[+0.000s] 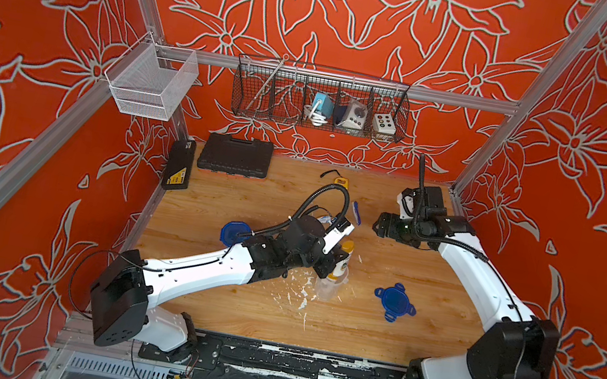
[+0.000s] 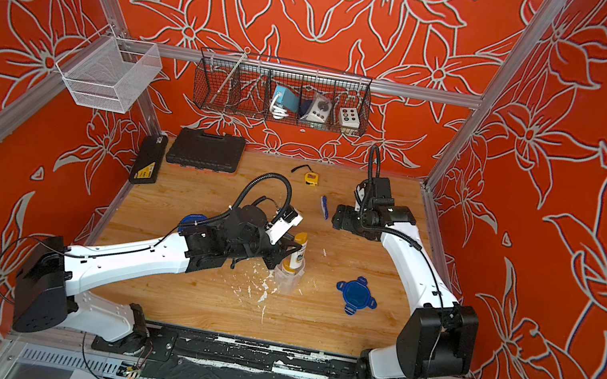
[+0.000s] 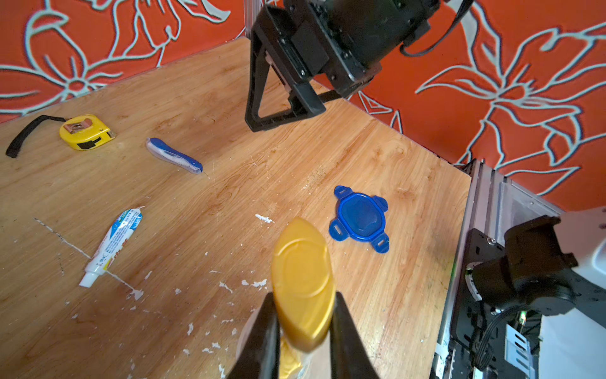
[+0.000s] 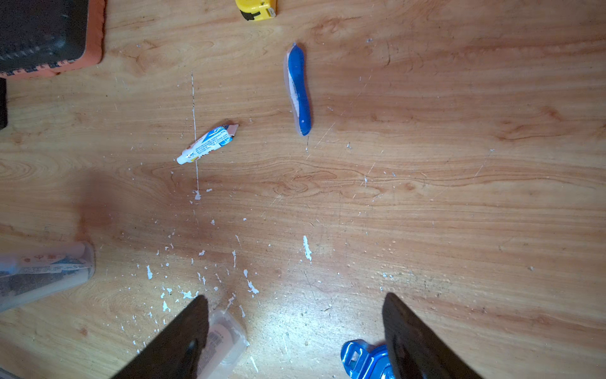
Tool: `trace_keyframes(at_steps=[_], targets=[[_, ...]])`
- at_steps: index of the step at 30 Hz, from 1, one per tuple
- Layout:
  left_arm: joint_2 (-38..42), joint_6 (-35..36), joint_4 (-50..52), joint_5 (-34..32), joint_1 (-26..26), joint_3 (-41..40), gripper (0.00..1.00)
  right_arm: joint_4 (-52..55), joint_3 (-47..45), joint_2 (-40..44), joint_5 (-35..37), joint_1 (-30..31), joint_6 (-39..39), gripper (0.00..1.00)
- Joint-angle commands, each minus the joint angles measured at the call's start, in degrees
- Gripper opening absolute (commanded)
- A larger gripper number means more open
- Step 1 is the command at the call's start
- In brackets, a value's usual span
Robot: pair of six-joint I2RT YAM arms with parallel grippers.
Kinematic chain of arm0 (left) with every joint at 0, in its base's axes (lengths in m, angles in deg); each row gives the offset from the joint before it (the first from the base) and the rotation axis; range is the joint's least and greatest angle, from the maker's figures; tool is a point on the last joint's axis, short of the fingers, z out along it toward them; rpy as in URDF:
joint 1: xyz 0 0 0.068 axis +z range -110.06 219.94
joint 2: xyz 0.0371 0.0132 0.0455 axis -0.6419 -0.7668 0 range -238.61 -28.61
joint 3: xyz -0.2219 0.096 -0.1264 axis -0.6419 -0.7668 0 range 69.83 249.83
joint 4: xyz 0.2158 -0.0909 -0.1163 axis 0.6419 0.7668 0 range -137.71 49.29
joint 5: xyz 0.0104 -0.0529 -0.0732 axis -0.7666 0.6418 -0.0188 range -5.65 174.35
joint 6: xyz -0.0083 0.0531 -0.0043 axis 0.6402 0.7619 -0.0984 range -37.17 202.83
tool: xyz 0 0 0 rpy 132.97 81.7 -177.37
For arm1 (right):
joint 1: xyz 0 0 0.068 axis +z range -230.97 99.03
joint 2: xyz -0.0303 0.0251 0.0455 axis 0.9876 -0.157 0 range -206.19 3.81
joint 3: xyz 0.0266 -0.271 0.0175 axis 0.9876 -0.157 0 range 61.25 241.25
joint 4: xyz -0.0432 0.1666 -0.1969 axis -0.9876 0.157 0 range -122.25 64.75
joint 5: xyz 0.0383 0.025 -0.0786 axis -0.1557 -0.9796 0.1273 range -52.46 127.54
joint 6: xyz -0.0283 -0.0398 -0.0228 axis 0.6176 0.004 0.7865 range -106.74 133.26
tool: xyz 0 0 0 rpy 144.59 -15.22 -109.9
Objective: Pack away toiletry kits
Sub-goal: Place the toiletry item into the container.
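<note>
Two arms reach over your table (image 1: 229,312). At the far left, the case (image 1: 236,155) lies against the back wall. Your left arm runs low from its base at the near left corner, on a diagonal toward the middle. Its forearm is nearly level, and it hides part of the left lid (image 1: 233,231).

Your left gripper (image 1: 336,263) is clamped narrow on the bottle (image 1: 343,259), below its yellow cap. In the left wrist view both fingers (image 3: 265,334) press the bottle's sides. The bottle stands almost upright with its lower end in the mouth of the cup (image 1: 327,294), which stands near the table's middle.

A second cup (image 4: 42,272) shows at the edge of the right wrist view, blurred, with printed items inside. You cannot tell whether it stands or lies.

Beyond the left wrist the toothpaste (image 3: 113,246) lies flat. The toothbrush (image 1: 356,213) lies to its right, apart from it. The tape measure (image 1: 342,182) sits farther back. The right lid (image 1: 394,301) lies flat to the right of the cup, well apart.

Your right arm leans out from the near right corner, with its elbow by the right wall. Its forearm goes back and its wrist bends toward the left. Your right gripper (image 1: 379,224) hangs above the table near the toothbrush, jaws wide, holding nothing.
</note>
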Motion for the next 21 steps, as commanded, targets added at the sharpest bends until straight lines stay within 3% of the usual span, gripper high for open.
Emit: trace_keyframes(at_steps=[1, 21], targets=[[-1.5, -1.0, -4.1, -0.3, -0.3, 1.2, 0.00, 0.2, 0.2, 1.3, -0.2, -0.2, -0.5, 0.84], [-1.1, -3.0, -8.8, -4.6, -0.3, -4.4, 0.00, 0.2, 0.8, 1.4, 0.2, -0.1, 0.5, 0.84]])
